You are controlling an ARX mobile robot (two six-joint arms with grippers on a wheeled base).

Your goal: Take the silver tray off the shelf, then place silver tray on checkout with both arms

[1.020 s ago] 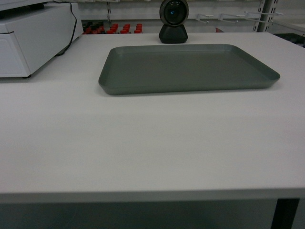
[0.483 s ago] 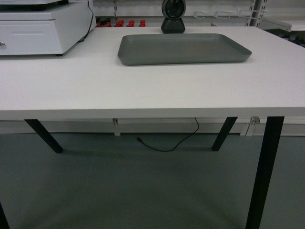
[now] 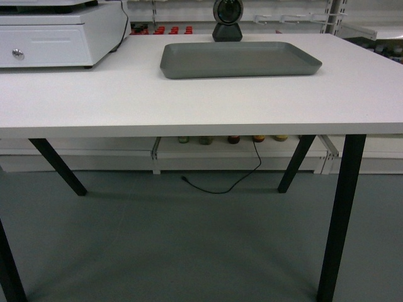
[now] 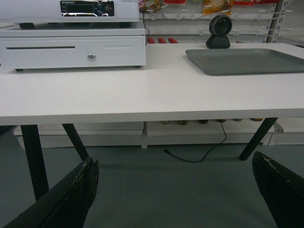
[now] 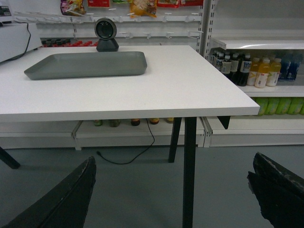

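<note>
On the left of the white table (image 3: 189, 100) sits a white cash drawer (image 3: 56, 41) with a small round lock. Next to it, near the back edge, the silver tray (image 3: 239, 58) lies flat on the table top. Just behind the tray stands a black scanner (image 3: 227, 19). A thin black cord (image 3: 227, 185) lies on the grey floor under the table. Far right, a shelf (image 5: 266, 45) holds bottles (image 5: 251, 69). The left gripper (image 4: 175, 190) is wide open and holds nothing. The right gripper (image 5: 171, 190) is wide open too, with nothing in it. Both are low, well away from the tray.
</note>
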